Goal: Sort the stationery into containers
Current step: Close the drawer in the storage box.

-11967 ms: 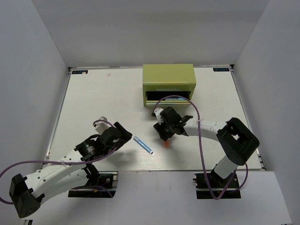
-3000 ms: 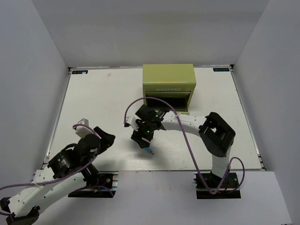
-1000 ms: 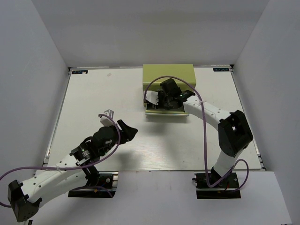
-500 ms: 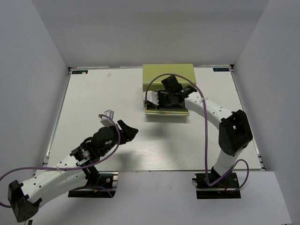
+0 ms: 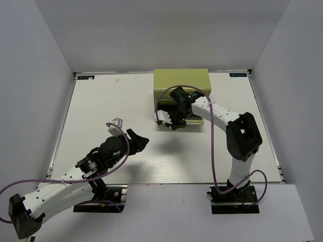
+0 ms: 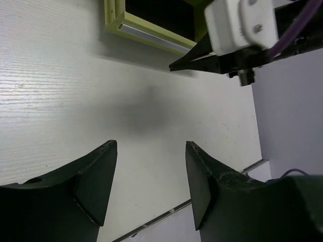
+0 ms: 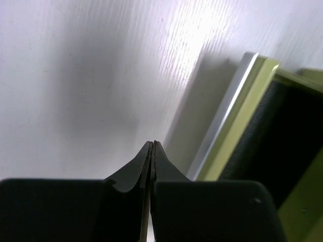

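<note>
The lime-green chest (image 5: 181, 80) stands at the back of the table with a drawer (image 7: 237, 116) pulled out toward me. No stationery shows on the table or in any view. My right gripper (image 5: 173, 123) is shut with nothing between its fingers. In the right wrist view the right gripper (image 7: 154, 144) points down at the table just in front of the drawer's silver-edged front. Well short of the chest, my left gripper (image 5: 141, 142) hovers over bare table. The left wrist view shows the left gripper (image 6: 151, 146) open and empty.
In the left wrist view the drawer's front rim (image 6: 151, 38) and the right arm's white wrist camera (image 6: 242, 22) lie ahead of the left fingers. White walls close in the table on three sides. The table's near edge strip (image 6: 166, 214) runs across the lower part of the left wrist view.
The right gripper has closed and is now higher, near the open drawer's front edge. The left arm has risen a little and turned.
</note>
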`<state>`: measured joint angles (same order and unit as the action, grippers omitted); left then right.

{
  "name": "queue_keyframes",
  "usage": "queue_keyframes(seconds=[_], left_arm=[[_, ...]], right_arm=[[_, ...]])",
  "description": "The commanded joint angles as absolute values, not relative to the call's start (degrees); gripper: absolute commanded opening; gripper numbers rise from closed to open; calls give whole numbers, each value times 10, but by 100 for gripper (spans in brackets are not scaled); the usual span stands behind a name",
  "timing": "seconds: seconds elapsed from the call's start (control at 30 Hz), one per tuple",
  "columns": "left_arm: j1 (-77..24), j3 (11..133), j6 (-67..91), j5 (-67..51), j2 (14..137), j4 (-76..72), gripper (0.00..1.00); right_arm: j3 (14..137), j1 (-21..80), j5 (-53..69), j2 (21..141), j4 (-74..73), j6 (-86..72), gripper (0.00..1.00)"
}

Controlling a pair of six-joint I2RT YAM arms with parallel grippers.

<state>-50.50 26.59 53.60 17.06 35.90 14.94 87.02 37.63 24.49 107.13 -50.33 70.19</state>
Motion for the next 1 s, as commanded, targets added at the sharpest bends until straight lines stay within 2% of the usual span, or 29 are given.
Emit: queue_keyframes(seconds=[0.0,0.1,0.3,0.4,0.8,0.87,0.97], left_arm=[[-507,257,533,170,358,148,67],[-507,257,533,175,358,148,67],[-507,257,533,180,358,148,67],[-507,257,533,180,358,142,67],[-507,257,533,185,358,153,68],[-507,257,533,191,352,153,68],[-507,257,533,191,352,159,68]], right_arm=[[841,381,205,1066,-425,662,0],[825,382,141,1083,-352,608,0],[789,383,-68,1093,-140,507,0],[787,380,-113,1105,-108,497,0],[791,375,-182,1137,-19,526,0],[788,375,-173,1136,-29,523,0],[790,375,-61,1106,-105,507,0]])
